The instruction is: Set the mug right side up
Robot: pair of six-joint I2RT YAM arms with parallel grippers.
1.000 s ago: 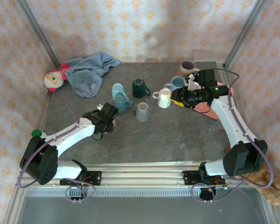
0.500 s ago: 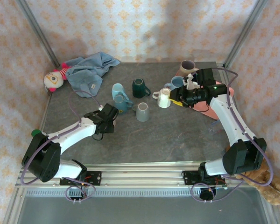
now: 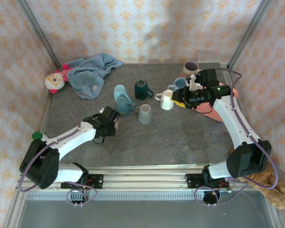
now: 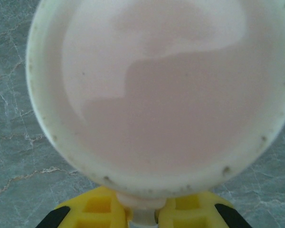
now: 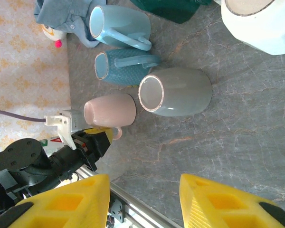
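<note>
The pink mug (image 5: 110, 110) stands on the grey table with its rounded closed end up, just in front of the other mugs. In the left wrist view its round pink end with a pale speckled rim (image 4: 152, 90) is very close. My left gripper (image 4: 143, 216) has its yellow fingers (image 4: 95, 209) pressed on either side of the mug's handle (image 5: 116, 133); from above, the left gripper (image 3: 108, 124) covers the mug. My right gripper (image 5: 145, 202) hovers open and empty over the back right of the table, where the top view has my right gripper (image 3: 180, 100) next to a white mug (image 3: 166, 99).
A grey mug (image 3: 145, 114) stands mouth down near the middle. Behind it are a teal mug (image 3: 124, 105), a pale blue mug (image 3: 118, 91) and a dark green mug (image 3: 141, 89). A blue cloth (image 3: 90, 71) and a doll (image 3: 54, 81) lie back left.
The left gripper's fingers have drawn in onto the pink mug's handle. Both arms have stayed almost where they were.
</note>
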